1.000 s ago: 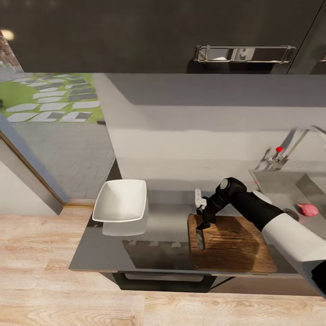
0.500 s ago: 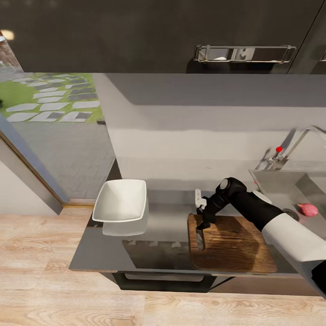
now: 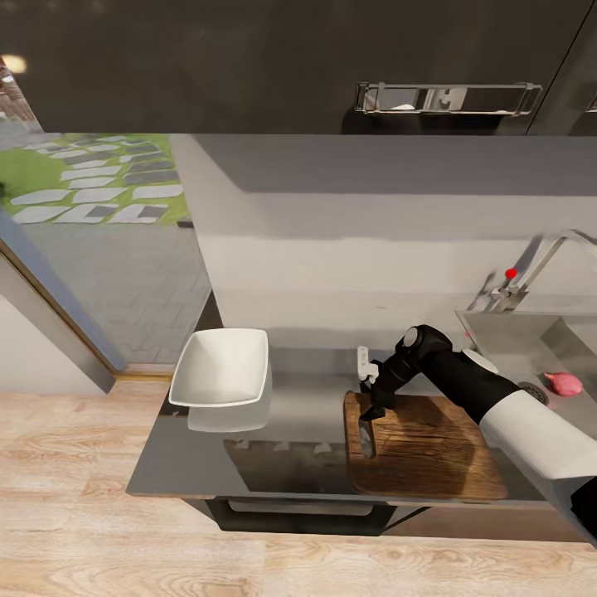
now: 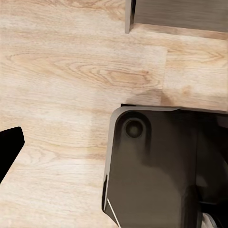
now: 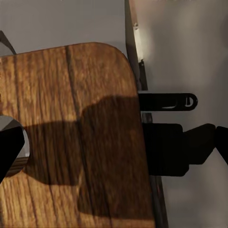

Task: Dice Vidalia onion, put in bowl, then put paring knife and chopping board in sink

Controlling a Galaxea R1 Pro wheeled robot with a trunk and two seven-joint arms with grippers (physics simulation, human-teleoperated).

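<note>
**A:** Where is your right gripper (image 3: 371, 396) now?

**B:** You have it over the far left corner of the chopping board (image 3: 431, 448), pointing down. There is a slim shape below it, though you cannot make out what it is. The gripper appears open, but the head view is too small to be sure. In the right wrist view you see the board's rounded corner (image 5: 71, 133) with the gripper's shadow across its grain, and the countertop's edge beside it.

**A:** And the onion?

**B:** Your Vidalia onion (image 3: 564, 382) lies in the sink (image 3: 506, 340), near the round drain, well apart from the board. The tap with its red knob (image 3: 511, 273) stands behind the basin.

**A:** The bowl?

**B:** The white square bowl (image 3: 221, 368) sits on the countertop (image 3: 307, 414), left of the board and not touching it.

**A:** Your left gripper?

**B:** The left wrist view gives you a pale wooden floor (image 4: 71, 85) and a dark robot part (image 4: 156, 166); whether that gripper is released or clenched, you cannot tell.
</note>
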